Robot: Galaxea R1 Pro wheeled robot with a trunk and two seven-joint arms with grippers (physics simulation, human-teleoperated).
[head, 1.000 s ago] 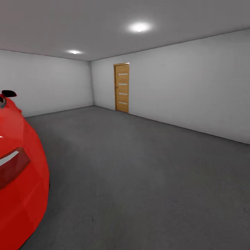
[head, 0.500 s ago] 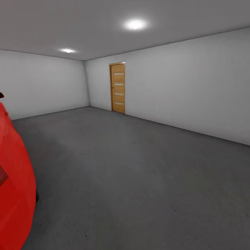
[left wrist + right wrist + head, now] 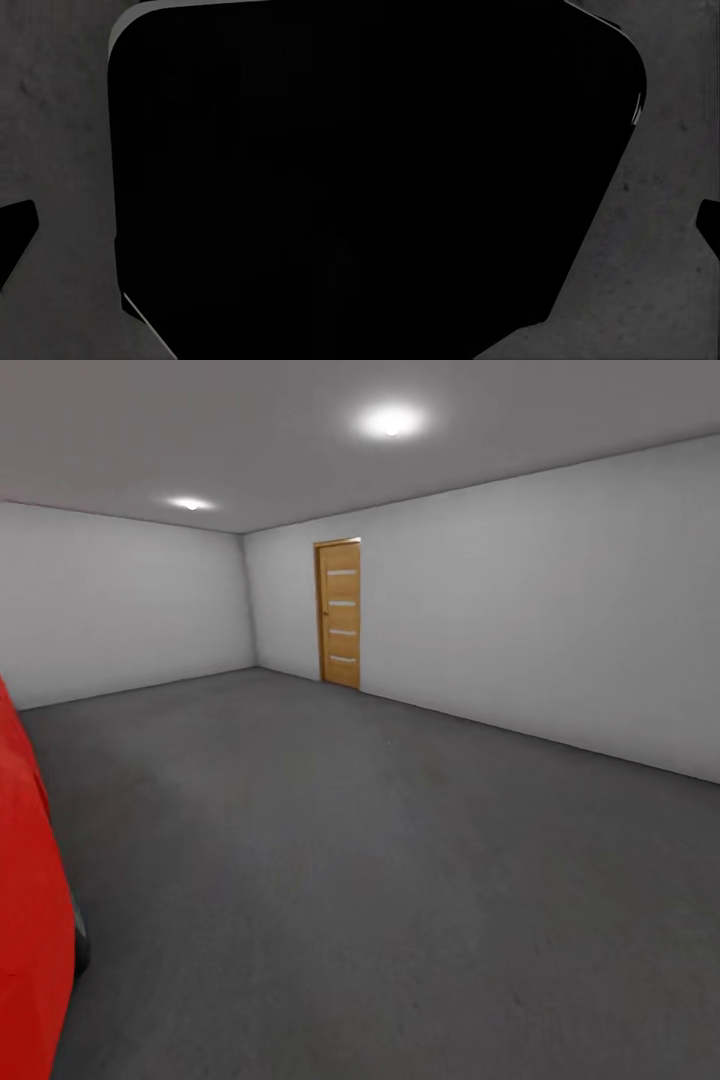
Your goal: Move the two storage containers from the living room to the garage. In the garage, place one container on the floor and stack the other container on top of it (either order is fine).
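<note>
Two round ceiling lights (image 3: 392, 421) glow over the garage's rough, speckled concrete floor (image 3: 380, 880), beside a glossy red car (image 3: 25, 920) and a wooden door (image 3: 339, 613). Gripper states cannot be told; wrist views show dark, rounded robot bodywork (image 3: 240, 180) over concrete.

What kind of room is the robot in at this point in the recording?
Most likely a garage: a bare room with plain pale grey walls, a dark grey concrete floor, part of a red car at the left edge, and a wooden door on the far side.
</note>
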